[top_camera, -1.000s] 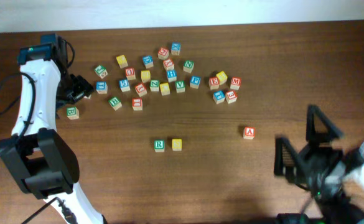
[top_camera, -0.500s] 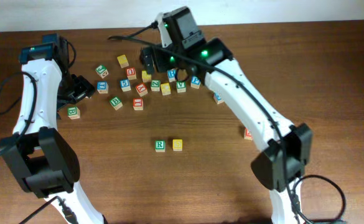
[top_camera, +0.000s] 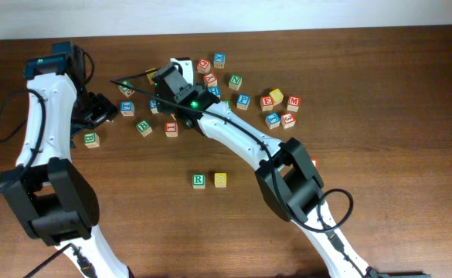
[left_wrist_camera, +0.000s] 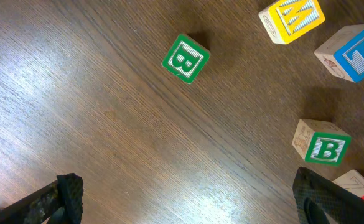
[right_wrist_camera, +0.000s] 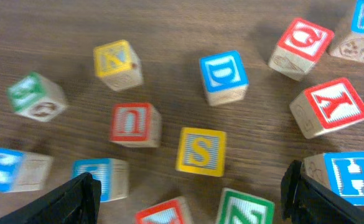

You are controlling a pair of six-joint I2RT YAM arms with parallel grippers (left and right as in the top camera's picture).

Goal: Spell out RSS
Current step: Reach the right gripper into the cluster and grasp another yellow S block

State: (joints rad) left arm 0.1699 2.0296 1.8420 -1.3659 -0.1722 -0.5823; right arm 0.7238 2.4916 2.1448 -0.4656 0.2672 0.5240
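A green R block [top_camera: 198, 180] and a yellow block [top_camera: 220, 179] sit side by side at the table's front middle. My right gripper [top_camera: 176, 91] hovers over the block cluster at the back. In the right wrist view it [right_wrist_camera: 191, 194] is open and empty. A yellow S block [right_wrist_camera: 201, 151] lies just ahead, between the fingers' lines. My left gripper [top_camera: 102, 114] is at the left of the cluster. In the left wrist view it [left_wrist_camera: 188, 199] is open over bare wood, with a green B block [left_wrist_camera: 185, 58] ahead of it.
Several letter blocks lie scattered at the back, among them a red U [right_wrist_camera: 134, 124], a blue D [right_wrist_camera: 223, 76], a red Y [right_wrist_camera: 331, 106] and a green N [right_wrist_camera: 244, 208]. A second green B [left_wrist_camera: 323, 146] lies right of the left gripper. The right arm partly hides a red block [top_camera: 312, 164].
The right arm has swung from the front right corner across the table to the block cluster at the back. The left arm has not moved.
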